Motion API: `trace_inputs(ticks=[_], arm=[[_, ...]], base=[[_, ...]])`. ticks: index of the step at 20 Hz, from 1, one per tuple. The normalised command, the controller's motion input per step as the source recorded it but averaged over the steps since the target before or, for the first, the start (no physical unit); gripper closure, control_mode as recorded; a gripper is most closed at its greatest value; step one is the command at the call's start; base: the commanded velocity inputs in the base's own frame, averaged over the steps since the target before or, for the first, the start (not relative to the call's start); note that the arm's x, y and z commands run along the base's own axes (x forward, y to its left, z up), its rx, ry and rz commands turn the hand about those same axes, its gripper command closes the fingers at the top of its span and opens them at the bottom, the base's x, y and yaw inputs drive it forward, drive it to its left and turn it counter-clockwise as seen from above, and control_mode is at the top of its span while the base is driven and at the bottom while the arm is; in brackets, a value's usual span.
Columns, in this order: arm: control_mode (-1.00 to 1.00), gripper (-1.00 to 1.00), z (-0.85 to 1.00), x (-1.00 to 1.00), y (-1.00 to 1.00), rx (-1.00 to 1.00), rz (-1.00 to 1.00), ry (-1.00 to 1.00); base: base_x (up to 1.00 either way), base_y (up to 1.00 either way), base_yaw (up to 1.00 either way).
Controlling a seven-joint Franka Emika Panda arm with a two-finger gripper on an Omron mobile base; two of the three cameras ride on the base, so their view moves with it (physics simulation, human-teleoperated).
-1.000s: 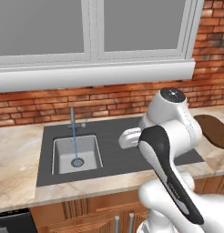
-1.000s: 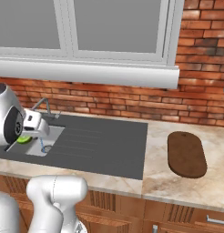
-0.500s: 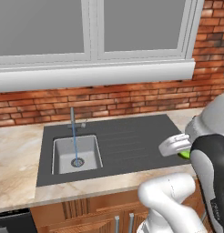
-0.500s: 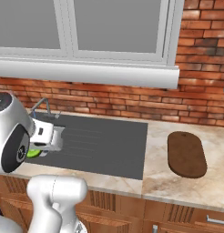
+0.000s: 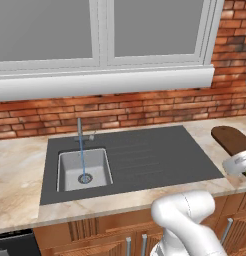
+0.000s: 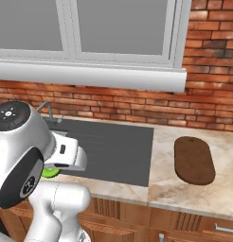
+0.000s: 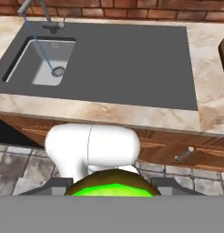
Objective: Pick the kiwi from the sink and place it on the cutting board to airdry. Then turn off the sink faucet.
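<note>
Over the counter's front edge, the pincer [image 7: 112, 193] pinches the kiwi [image 7: 112, 187]; no writing legible.

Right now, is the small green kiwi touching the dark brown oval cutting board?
Apart. Right base view: small green kiwi sits under the arm, the grey surround between it and the cutting board.

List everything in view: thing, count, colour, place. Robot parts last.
kiwi: 1, bright green, in the gripper, out over the counter's front edge
sink: 1, light grey, left in a dark ribbed surround
faucet: 1, grey, behind the sink, water running
cutting board: 1, dark brown, on the counter right of the surround
counter: 1, beige marble
brick wall: 1, red
window: 1, white frame, above
gripper: 1, dark tips, shut on the kiwi
</note>
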Motion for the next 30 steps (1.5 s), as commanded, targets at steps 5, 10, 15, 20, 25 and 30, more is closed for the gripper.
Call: trace_inputs(ticks=[5, 10, 15, 20, 25, 30], arm=[[-1.0, 1.0, 0.07, -0.22, -0.64, 0.0, -0.11, 0.03], [-1.0, 1.0, 0.0, 0.0, -0.47, 0.0, -0.16, 0.04], [-1.0, 1.0, -0.04, 0.0, -0.44, 0.0, -0.13, 0.01], [-1.0, 1.0, -0.29, 0.12, -0.41, -0.08, -0.08, -0.02], [-1.0, 1.0, -0.17, 0.18, -0.2, -0.16, -0.01, -0.13], [-1.0, 1.0, 0.0, 0.33, -0.2, -0.17, -0.01, -0.11]], base=[[0.0, 0.0, 0.0], [0.0, 0.0, 0.0], [0.0, 0.0, 0.0], [0.0, 0.0, 0.0], [0.0, 0.0, 0.0], [0.0, 0.0, 0.0]])
